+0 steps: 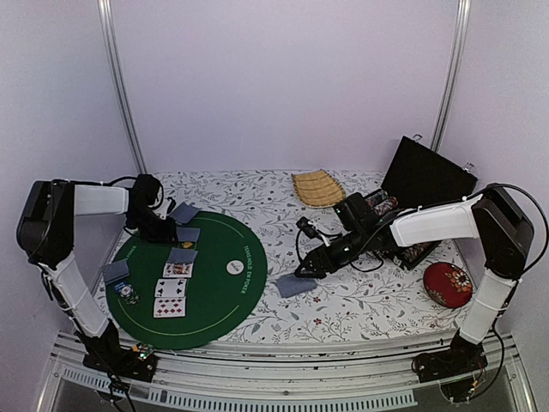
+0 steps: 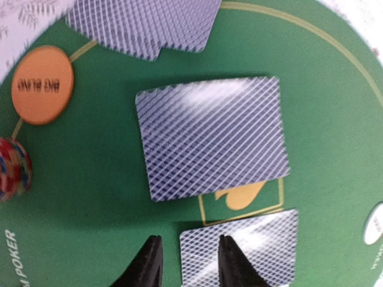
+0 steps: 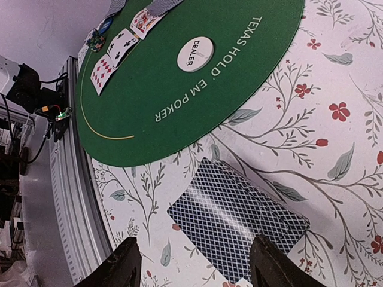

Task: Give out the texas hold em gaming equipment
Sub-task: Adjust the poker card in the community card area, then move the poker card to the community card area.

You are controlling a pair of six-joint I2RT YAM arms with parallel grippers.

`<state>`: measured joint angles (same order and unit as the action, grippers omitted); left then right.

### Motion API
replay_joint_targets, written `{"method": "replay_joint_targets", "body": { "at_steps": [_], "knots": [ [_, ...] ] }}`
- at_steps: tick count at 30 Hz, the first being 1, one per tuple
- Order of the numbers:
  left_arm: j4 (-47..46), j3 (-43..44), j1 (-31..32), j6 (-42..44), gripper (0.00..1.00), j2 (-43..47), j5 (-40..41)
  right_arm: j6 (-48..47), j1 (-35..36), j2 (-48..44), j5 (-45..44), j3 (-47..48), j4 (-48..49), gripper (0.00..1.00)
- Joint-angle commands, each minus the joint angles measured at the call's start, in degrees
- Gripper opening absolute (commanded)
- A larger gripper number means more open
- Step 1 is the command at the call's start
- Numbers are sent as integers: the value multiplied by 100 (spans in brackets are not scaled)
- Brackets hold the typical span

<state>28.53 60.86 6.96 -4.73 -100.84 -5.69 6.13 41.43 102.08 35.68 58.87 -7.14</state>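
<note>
On the round green poker mat (image 1: 214, 300), grey-blue card backs lie at the far left: an overlapping pair, one (image 1: 188, 233) and one (image 1: 182, 255). Three face-up cards (image 1: 171, 288) form a column below them. My left gripper (image 1: 165, 230) hovers there. In the left wrist view it (image 2: 188, 263) is open, straddling the left edge of a face-down card (image 2: 251, 245) flat on the mat, with another card (image 2: 212, 137) beyond. An orange BIG BLIND token (image 2: 43, 85) lies left. My right gripper (image 3: 194, 266) is open above the face-down deck (image 3: 236, 218) on the floral cloth.
A white DEALER button (image 1: 233, 267) sits mid-mat. A single card (image 1: 115, 271) and chips (image 1: 127, 293) lie at the mat's left edge. A ribbed tan tray (image 1: 318, 187) stands at the back, an open black case (image 1: 426, 176) at back right, and a red cushion (image 1: 448, 284) at right.
</note>
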Motion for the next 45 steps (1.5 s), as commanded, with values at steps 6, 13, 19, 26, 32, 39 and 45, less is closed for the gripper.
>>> {"method": "replay_joint_targets", "body": {
  "at_steps": [6,13,19,26,32,39,45],
  "knots": [
    [-488,618,-290,-418,45,-264,-292,-60,-35,-85,-100,136,-123,64],
    [-564,1124,-352,-589,46,-1075,-122,-68,-36,-49,-112,141,-165,65],
    [-820,1115,-334,-478,43,-1476,-42,-81,-38,-72,-121,80,-165,65],
    [-1073,805,-211,-80,32,-1378,-466,-97,-38,-32,-114,131,-187,65],
    [-1073,622,-145,60,17,-1241,-700,-103,-38,-29,-105,161,-222,65],
    [-1184,298,-51,253,2,-820,-740,-103,-35,-57,-123,125,-218,65],
    [-1292,8,-7,355,1,-702,-445,-102,-33,-44,-80,150,-218,65]
  ]
}}
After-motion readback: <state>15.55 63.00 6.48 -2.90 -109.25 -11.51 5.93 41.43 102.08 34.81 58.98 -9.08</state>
